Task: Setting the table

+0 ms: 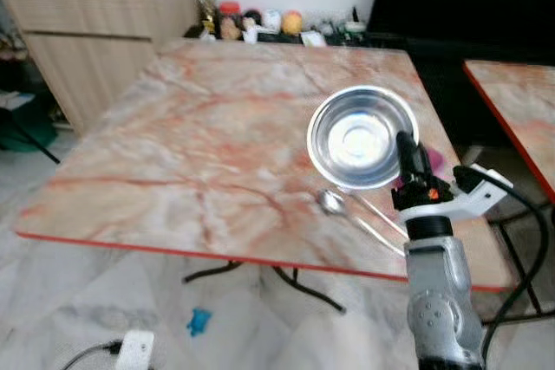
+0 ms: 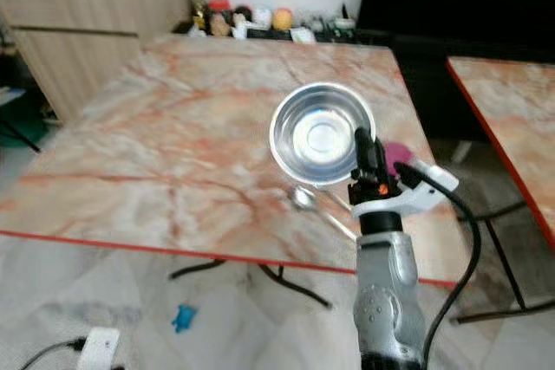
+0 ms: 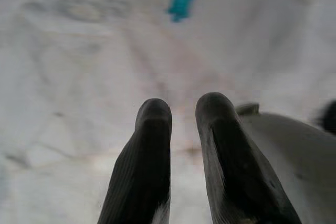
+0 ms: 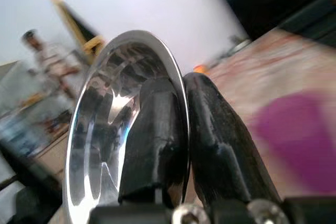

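Steel is what catches the eye from the head cameras: a shiny bowl (image 1: 362,138) is held in the air above the right side of the marble table (image 1: 191,153), with a spoon (image 1: 333,204) lying just in front of it near the table's front edge. The right gripper (image 1: 406,146) reaches up from below the edge and meets the bowl at its near-right rim. A purple thing (image 2: 397,153) peeks out just beside the gripper; what it is cannot be told. On the floor lies a small blue thing (image 1: 199,321); the white block is the left arm's camera mount.

From the left wrist camera, the left gripper (image 3: 184,109) hangs over pale floor, its fingers a little apart and holding nothing.

From the right wrist camera, the fingers (image 4: 157,129) are pinching the bowl's rim, one inside the wall and one outside.

Judging by this, the step is placing or shifting the bowl. To do it well, keep the rim pinch firm so the smooth metal doesn't slip, keep the bowl level, steer clear of the spoon, and let go only once the base rests flat.
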Robot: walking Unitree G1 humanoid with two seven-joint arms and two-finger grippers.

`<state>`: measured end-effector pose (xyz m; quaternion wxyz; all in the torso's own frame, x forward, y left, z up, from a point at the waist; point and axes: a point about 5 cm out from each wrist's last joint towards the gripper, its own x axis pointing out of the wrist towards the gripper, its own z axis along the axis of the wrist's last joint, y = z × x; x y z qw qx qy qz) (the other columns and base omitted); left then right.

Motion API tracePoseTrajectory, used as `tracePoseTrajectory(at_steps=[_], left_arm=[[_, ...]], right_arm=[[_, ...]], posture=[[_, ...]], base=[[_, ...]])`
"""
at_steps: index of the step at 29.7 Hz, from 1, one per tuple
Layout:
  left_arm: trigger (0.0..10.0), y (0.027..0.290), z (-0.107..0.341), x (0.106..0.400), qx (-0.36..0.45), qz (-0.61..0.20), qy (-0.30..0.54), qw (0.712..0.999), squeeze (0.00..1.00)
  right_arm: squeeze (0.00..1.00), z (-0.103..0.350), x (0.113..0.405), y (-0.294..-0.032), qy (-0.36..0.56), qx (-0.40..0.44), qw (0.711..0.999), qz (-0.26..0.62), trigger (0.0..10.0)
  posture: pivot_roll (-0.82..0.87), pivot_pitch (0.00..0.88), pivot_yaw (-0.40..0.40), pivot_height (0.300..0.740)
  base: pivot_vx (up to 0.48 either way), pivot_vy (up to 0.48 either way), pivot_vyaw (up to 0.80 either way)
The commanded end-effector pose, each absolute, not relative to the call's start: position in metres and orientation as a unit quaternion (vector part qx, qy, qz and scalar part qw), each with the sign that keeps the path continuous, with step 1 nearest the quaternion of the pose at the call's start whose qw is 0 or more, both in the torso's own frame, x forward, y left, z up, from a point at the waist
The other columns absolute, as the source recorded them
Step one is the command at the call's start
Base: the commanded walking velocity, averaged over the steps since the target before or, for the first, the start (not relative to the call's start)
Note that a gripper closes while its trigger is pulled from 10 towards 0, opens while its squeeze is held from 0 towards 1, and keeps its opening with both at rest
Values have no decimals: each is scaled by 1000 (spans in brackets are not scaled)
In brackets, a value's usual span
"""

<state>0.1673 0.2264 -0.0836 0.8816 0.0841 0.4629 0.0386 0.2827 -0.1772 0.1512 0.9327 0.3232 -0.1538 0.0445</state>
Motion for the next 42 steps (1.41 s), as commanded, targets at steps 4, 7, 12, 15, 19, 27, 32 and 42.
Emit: tracePoseTrajectory(at_steps=[4,7,12,15,19,27,32,42], left_arm=[[10000,232,-83,166,93,42,467,878,0],[10000,229,-84,166,92,41,467,878,0],[10000,221,-85,168,91,37,466,879,0],[10000,218,-84,171,90,36,464,880,0],[10000,218,-83,174,90,37,461,882,0],[10000,219,-78,185,92,38,450,887,0],[10000,213,-77,188,91,35,448,889,0],[10000,204,-78,191,89,30,446,890,0]], right_arm=[[0,164,286,-171,-173,324,928,62,10000],[0,164,286,-171,-174,323,928,61,10000],[0,164,285,-172,-175,324,928,59,10000],[0,164,285,-172,-175,323,928,58,10000],[0,164,286,-172,-174,323,928,57,10000],[0,164,287,-173,-174,323,929,54,10000],[0,164,286,-175,-174,321,930,50,10000],[0,163,286,-178,-174,318,931,45,10000]], posture=[[45,0,-11,740],[43,0,-10,740],[43,0,-11,740],[45,0,-11,740],[45,0,-11,740],[41,0,-7,740],[41,0,-4,740],[39,0,-4,740]], base=[[0,-480,0],[0,-480,0],[0,-480,0],[0,-480,0],[0,-480,0],[0,-480,0],[0,-480,0],[0,-480,0]])
